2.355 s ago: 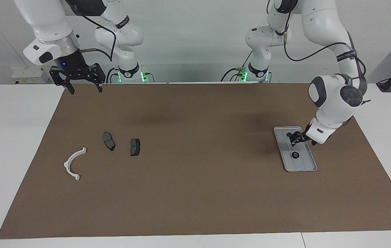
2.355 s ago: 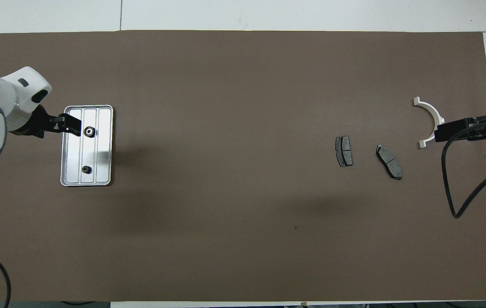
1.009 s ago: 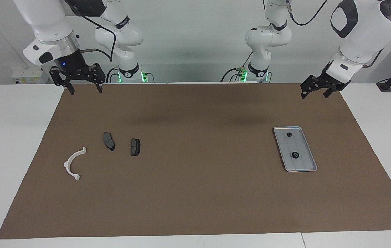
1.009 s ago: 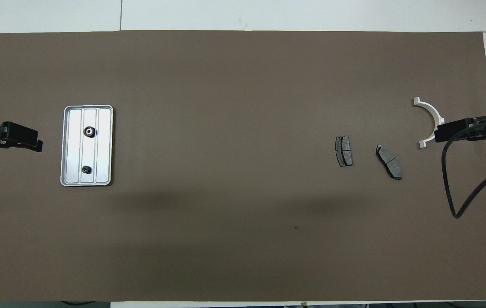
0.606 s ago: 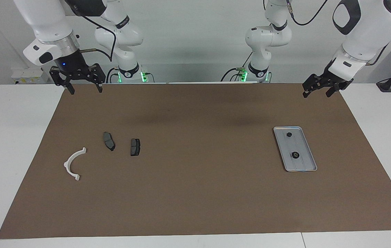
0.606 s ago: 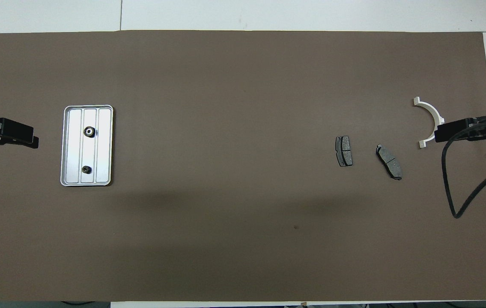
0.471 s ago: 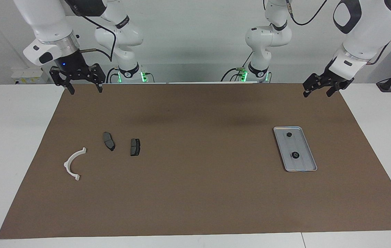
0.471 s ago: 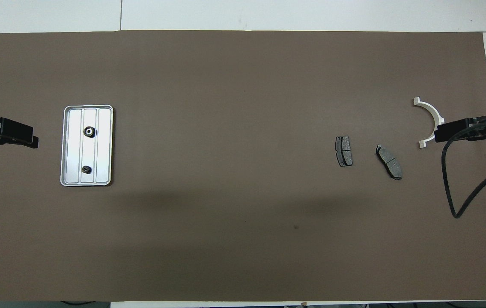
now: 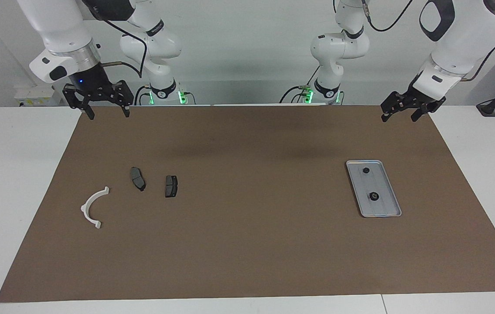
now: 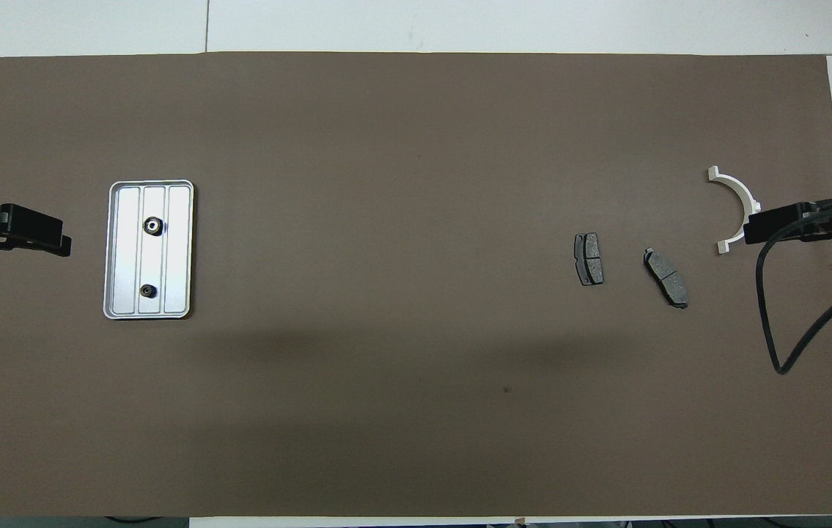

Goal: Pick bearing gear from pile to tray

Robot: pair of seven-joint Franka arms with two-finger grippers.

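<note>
Apparently no gear left on mat; task judged done. Left gripper [image 9: 398,114] hung raised, jaws open, empty, over mat corner near its base. Right gripper [image 9: 105,108] waited likewise, open, empty. Farther out: tray [image 9: 387,208] held two bearing gears [image 9: 374,196], one nearer robots [image 9: 365,170]. Pile remnants: two brake pads [image 9: 138,178], white bracket [image 9: 92,209]. Best step: keep arms clear, tray undisturbed. Brown mat [image 9: 251,244] on white table [image 9: 7,183]; pale wall [image 9: 247,52].

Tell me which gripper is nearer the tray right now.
Left. The left gripper hangs open beside the tray at its own end; the right gripper waits open over the mat's corner at the other end.
</note>
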